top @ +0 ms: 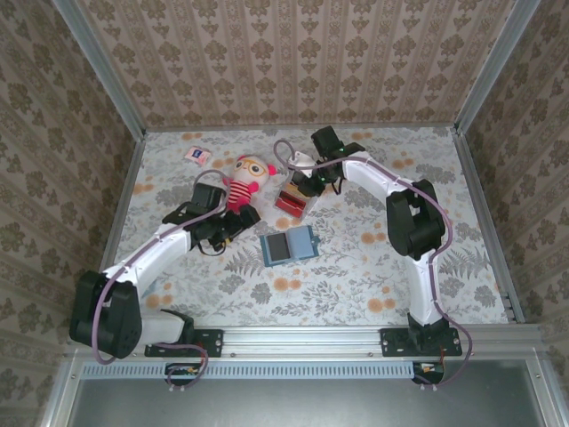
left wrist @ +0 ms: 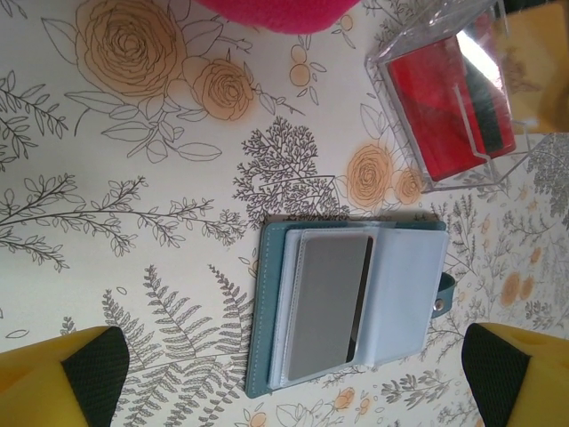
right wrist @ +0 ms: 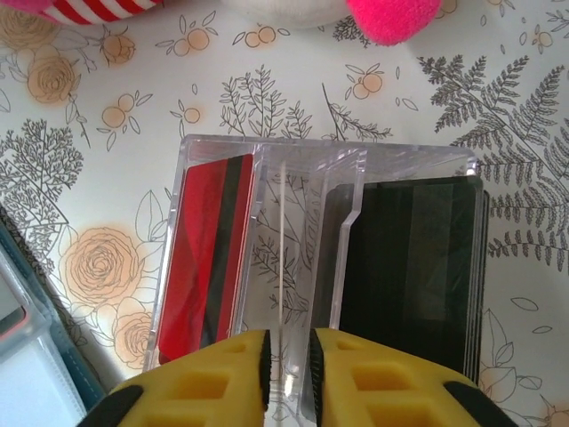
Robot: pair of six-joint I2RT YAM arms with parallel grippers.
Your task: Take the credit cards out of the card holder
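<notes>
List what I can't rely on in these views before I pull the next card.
- Card holder, left wrist: whether more cards lie beneath the grey card; pale pockets cover them.
- Right fingers, right wrist: cut by the bottom edge; whether they pinch the clear tray divider is unclear.
- Dark cards: stacked, count unreadable.
</notes>
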